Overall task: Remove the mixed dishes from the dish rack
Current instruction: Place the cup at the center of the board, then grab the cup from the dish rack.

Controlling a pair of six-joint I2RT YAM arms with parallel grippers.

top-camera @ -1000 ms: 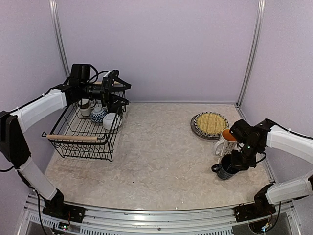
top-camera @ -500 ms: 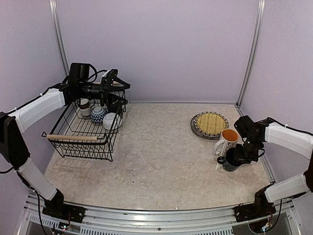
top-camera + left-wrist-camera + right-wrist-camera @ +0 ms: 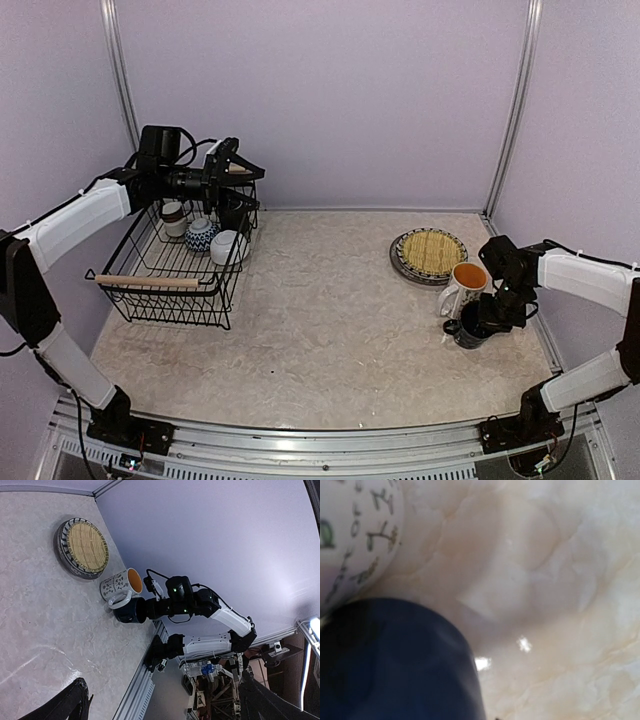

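Top external, dish rack [image 3: 175, 300]: at 9 o'clock on the table, not yet emptied.
Plates: woven-look plate [image 3: 431, 252] stacked on striped plate [image 3: 396, 260], out at 2 o'clock.
Mugs: orange-lined mug [image 3: 465, 283] and dark blue mug [image 3: 462, 335], touching, out at 3 o'clock.
Left in rack: blue-patterned cup [image 3: 201, 234], white bowl [image 3: 224, 246] and brown-white cup [image 3: 174, 213], at its 12 o'clock end.
Left gripper [image 3: 243, 190]: spread wide, empty, above the rack's far end.
Right gripper [image 3: 492, 315]: pinched on the dark blue mug's rim, mug apparently set down.
Progress: judged past halfway; at least three pieces to go.

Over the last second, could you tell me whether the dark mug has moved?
Yes. The dark mug, in the right pincer, shifted toward the back wall, closer to the woven plate, ending beside the white mug.
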